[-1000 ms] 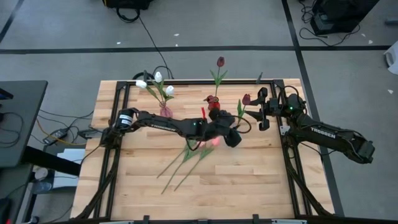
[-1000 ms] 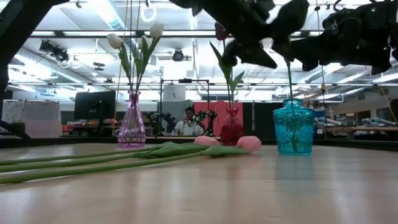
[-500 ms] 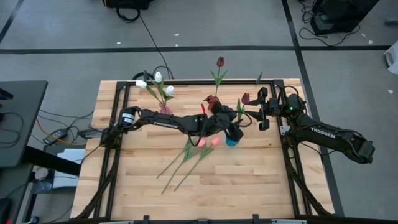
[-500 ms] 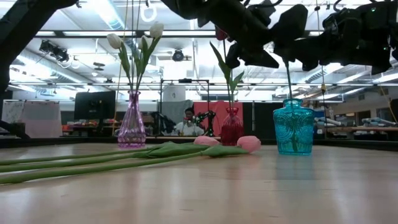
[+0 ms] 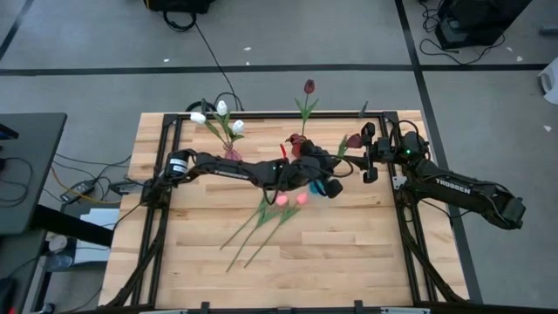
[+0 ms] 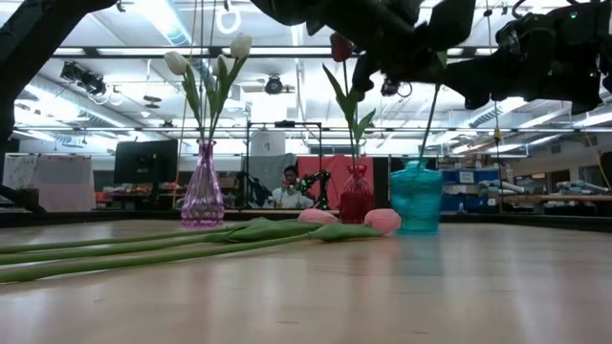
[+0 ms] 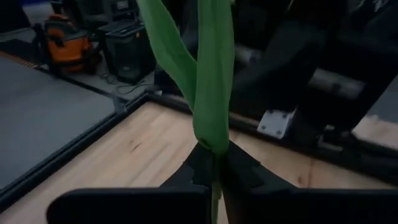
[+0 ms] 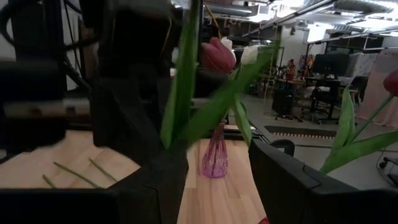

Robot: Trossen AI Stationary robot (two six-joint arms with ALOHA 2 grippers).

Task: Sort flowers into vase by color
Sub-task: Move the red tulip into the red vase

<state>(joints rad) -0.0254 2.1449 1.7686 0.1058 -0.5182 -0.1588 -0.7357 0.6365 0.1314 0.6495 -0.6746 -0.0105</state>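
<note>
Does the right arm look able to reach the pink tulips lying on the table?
Probably not directly. The left claw, shut on the stem of the dark red tulip, and the teal vase sit between the open right claw and the pink tulips; it would have to go around them.

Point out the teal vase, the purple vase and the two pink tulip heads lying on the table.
teal vase [image 6: 416, 199], low view, its body.
purple vase [image 6: 202, 196], low view, its bulb.
pink tulip heads [image 6: 383, 221], low view, the nearer head.
</note>
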